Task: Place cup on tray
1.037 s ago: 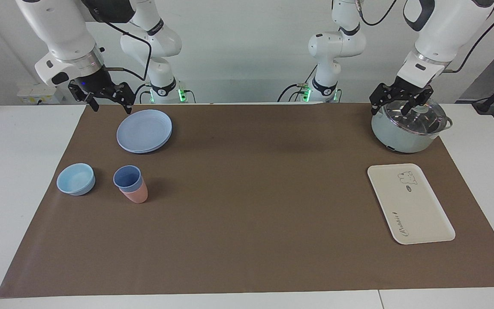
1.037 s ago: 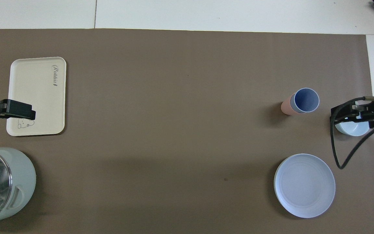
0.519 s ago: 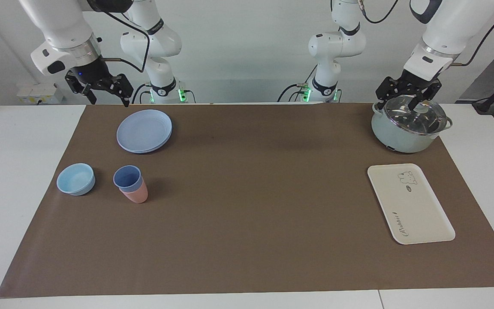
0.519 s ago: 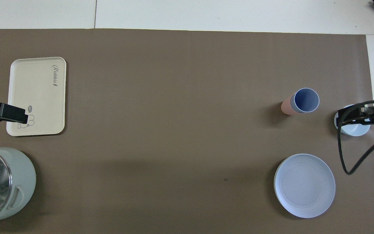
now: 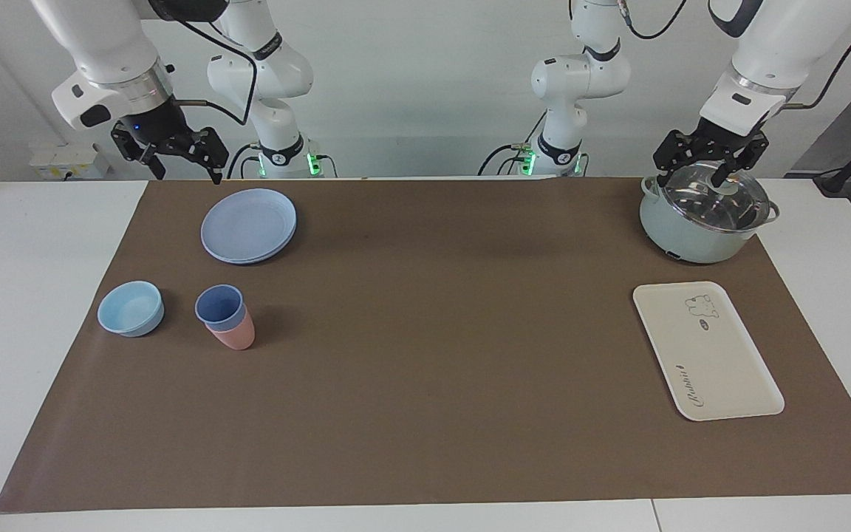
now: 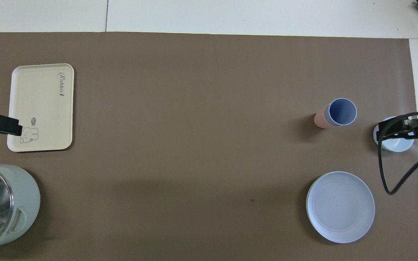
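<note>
A: Checking cup pose. Which way does it point?

B: Upright, mouth up, long axis vertical. It sits nested in the salmon-pink tumbler, blue rim on top, pink base on the brown mat. The stack stands toward the right arm's end of the worktop, about midway between the edge nearest me and the outer edge.

A: Where are your grippers relative to it?

B: My right gripper hangs raised with its fingers spread and nothing between them, over the right arm's end of the worktop, about midway between the near and outer edges. The cup is well apart from it, down on the mat. My left gripper hangs by the tray's near end, beside the lidded pot at the near corner of the left arm's end, fingers parted, also empty. The cup is nearly a whole mat length away from it.

A: Tray?

B: The tray lies flat at the left arm's end, farther out than the pot, long axis roughly running from the near edge to the outer edge. It is bare. The light-blue bowl sits just beside the cup stack, closer to the end edge.
</note>
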Robot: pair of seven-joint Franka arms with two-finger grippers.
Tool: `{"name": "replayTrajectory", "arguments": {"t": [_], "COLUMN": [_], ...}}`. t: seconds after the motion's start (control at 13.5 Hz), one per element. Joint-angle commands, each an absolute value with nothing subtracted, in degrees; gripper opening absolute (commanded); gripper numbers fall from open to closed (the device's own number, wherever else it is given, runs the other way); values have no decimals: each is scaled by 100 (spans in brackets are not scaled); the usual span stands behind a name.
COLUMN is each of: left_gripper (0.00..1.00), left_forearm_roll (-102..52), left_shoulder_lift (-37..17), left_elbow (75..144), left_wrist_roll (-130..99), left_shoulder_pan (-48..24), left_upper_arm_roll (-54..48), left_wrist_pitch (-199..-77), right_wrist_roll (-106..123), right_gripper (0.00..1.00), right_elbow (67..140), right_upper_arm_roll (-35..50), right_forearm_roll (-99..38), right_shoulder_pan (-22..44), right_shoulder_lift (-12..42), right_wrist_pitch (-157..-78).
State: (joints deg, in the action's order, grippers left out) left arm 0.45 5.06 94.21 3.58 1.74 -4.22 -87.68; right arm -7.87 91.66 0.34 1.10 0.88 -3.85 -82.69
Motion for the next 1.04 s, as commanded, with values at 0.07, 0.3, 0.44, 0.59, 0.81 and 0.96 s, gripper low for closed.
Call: {"name": "replayTrajectory", "arguments": {"t": [0.07, 0.3, 0.44, 0.59, 0.81, 0.96], "left_gripper": [100, 100, 100, 100, 100, 100], "left_forearm_roll": [167, 158, 158, 158, 158, 158], "left_shoulder_lift": [527, 562, 563, 562, 571, 571], "left_elbow": [9431, 9544, 9545, 9562, 9633, 9642], "left_wrist_roll": [422, 422, 404, 387, 404, 413], "left_shoulder_pan": [167, 158, 158, 158, 158, 106], "left_upper_arm_roll": [-536, -536, -536, -545, -545, -562], "left_wrist_pitch": [-8877, -9026, -9061, -9167, -9141, -9140], "right_wrist_roll": [-817, -817, -817, -826, -1167, -1536], "right_gripper": [100, 100, 100, 100, 97, 97], "right_elbow": [9255, 9255, 9255, 9272, 9281, 9281], "right_upper_arm_roll": [62, 62, 62, 53, 44, 44], "right_forearm_roll": [0, 0, 0, 0, -9, -9], "right_shoulder_pan": [18, 26, 26, 0, -79, -263], "right_shoulder_lift": [-466, -466, -466, -501, -466, -431], "right_wrist_pitch": [-8235, -8244, -8235, -8235, -8848, -9000]}}
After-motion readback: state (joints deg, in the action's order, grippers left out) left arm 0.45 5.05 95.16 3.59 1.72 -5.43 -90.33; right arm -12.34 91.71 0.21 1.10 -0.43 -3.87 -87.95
